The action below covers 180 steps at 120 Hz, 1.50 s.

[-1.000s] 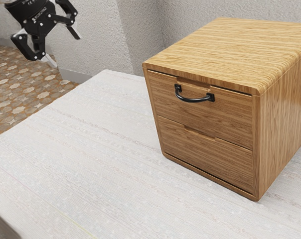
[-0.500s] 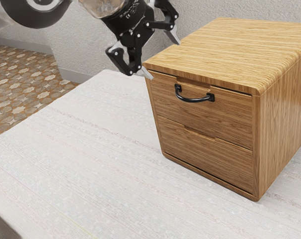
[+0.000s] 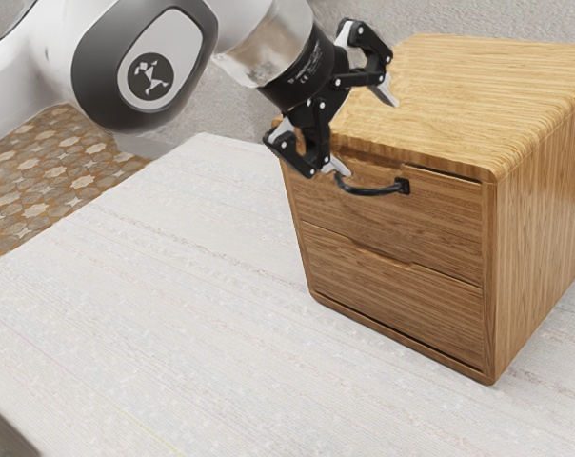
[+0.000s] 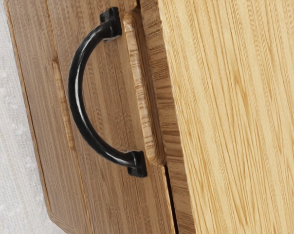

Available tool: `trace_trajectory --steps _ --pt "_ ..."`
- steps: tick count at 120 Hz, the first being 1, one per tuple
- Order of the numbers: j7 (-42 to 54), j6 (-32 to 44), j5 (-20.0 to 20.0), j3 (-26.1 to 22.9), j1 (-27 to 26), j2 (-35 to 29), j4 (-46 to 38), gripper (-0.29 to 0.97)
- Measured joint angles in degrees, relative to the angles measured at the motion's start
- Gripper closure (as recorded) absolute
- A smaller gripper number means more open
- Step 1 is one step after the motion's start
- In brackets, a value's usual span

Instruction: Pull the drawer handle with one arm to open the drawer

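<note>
A bamboo-wood cabinet [image 3: 478,95] with two drawers stands on the table at the exterior view's right. The upper drawer [image 3: 430,224] sits flush in the cabinet's front and carries a black curved handle [image 3: 368,188]. My gripper [image 3: 362,131] hovers at the cabinet's upper front corner, just above the handle's end nearer the arm. It is open: one finger is over the cabinet top and the other is by the drawer's front, with nothing between them. In the wrist view the handle [image 4: 75,97] bows out from the drawer front [image 4: 40,122], close under my hand.
The lower drawer [image 3: 402,290] has no handle, only a small notch at its top edge. The pale table [image 3: 173,314] stretches wide in front of the cabinet. A tiled floor [image 3: 40,171] and a rough wall [image 3: 230,105] lie behind.
My arm has swung from the exterior view's upper left to the right and down, bringing the open gripper up to the cabinet's front edge above the handle. The cabinet and drawers have not moved.
</note>
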Motion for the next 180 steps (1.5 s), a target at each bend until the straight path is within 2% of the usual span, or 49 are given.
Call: trace_trajectory --steps 26,34,40,56,65,80,91,122,180 --pt "-0.34 -0.78 3.33 0.43 17.88 -1.37 0.88 0.07" --pt "-0.40 -1.64 4.99 0.17 20.74 -2.12 2.11 0.08" --pt "-0.46 -2.62 5.76 -0.03 19.75 -2.34 1.90 0.08" --pt "-0.59 -5.53 6.25 -0.30 11.80 -2.41 -1.03 0.08" --pt "-0.64 -6.43 5.86 0.00 9.62 -2.47 -1.13 0.08" --pt "-0.75 -6.96 5.58 0.66 11.65 -2.80 -1.01 0.08" --pt "-0.91 -6.59 5.50 0.73 13.25 -2.72 -1.36 0.13" --pt "-1.71 -4.66 5.28 0.39 11.73 -2.06 -2.68 0.26" --pt "-5.79 0.62 -2.55 0.12 10.84 0.21 -3.01 0.31"
